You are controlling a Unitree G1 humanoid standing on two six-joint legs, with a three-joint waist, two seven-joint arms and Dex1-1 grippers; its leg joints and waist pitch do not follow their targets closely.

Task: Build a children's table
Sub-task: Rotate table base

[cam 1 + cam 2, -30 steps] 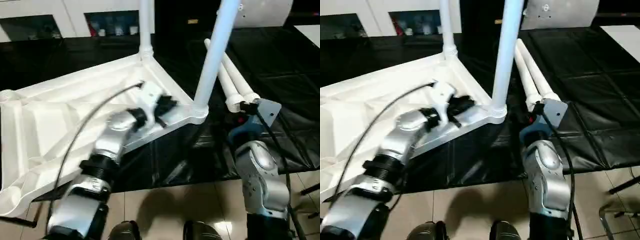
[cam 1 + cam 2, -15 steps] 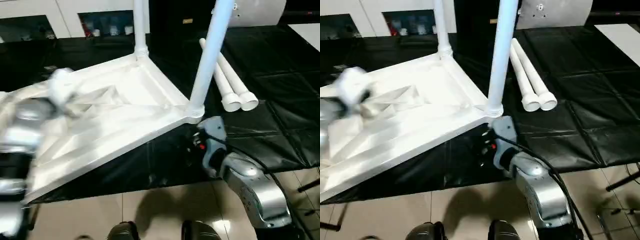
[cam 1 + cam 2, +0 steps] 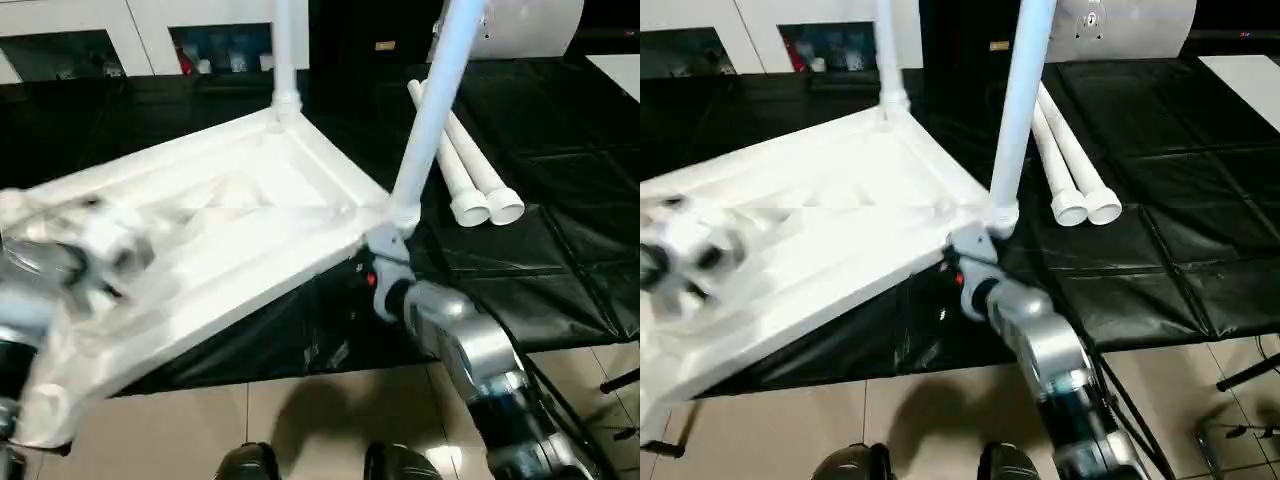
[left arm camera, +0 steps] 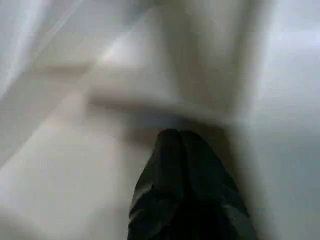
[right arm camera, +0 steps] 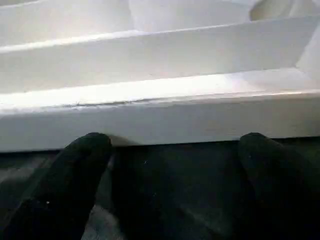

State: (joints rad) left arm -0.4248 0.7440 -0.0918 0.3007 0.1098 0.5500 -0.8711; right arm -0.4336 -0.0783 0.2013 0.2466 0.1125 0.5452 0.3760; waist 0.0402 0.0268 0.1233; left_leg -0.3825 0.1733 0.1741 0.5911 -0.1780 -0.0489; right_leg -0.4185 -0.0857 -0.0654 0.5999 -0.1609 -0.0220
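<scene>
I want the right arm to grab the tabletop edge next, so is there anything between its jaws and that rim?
Nothing visible. The right gripper has its jaws wide open facing the tabletop rim, with bare black mat between.

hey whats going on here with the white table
A humanoid robot is assembling a children's table. The table top lies upside down on a black mat, two legs already standing in its corner sockets and two loose legs lying beside it. The open right tool faces the rim near one fitted leg; the shut left tool is over the underside.
</scene>
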